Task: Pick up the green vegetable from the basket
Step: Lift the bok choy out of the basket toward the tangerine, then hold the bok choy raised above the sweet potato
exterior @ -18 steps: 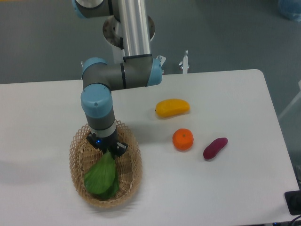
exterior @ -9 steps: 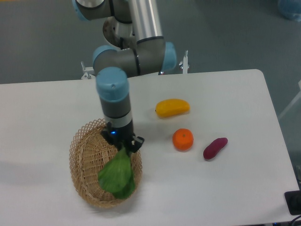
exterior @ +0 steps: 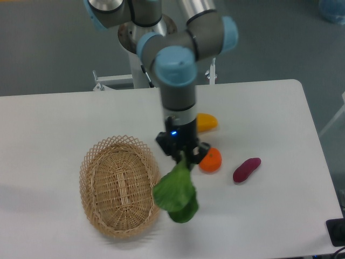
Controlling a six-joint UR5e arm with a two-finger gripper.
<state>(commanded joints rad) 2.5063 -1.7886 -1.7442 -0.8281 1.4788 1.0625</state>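
Observation:
The green vegetable (exterior: 175, 193) hangs from my gripper (exterior: 183, 157), which is shut on its stalk end. Its broad dark green leaves droop down and show just past the right rim of the basket (exterior: 119, 185), in the air above the table. The oval tan wicker basket lies at the lower left with nothing in it. My gripper stands to the right of the basket, close to the orange.
An orange (exterior: 211, 159) lies right beside my gripper, partly behind it. A yellow mango-shaped fruit (exterior: 206, 122) shows behind the arm. A purple sweet potato (exterior: 246, 169) lies to the right. The table's right edge is further right.
My gripper has lifted the green vegetable out of the basket and carried it to the right, past the rim. The basket now holds nothing.

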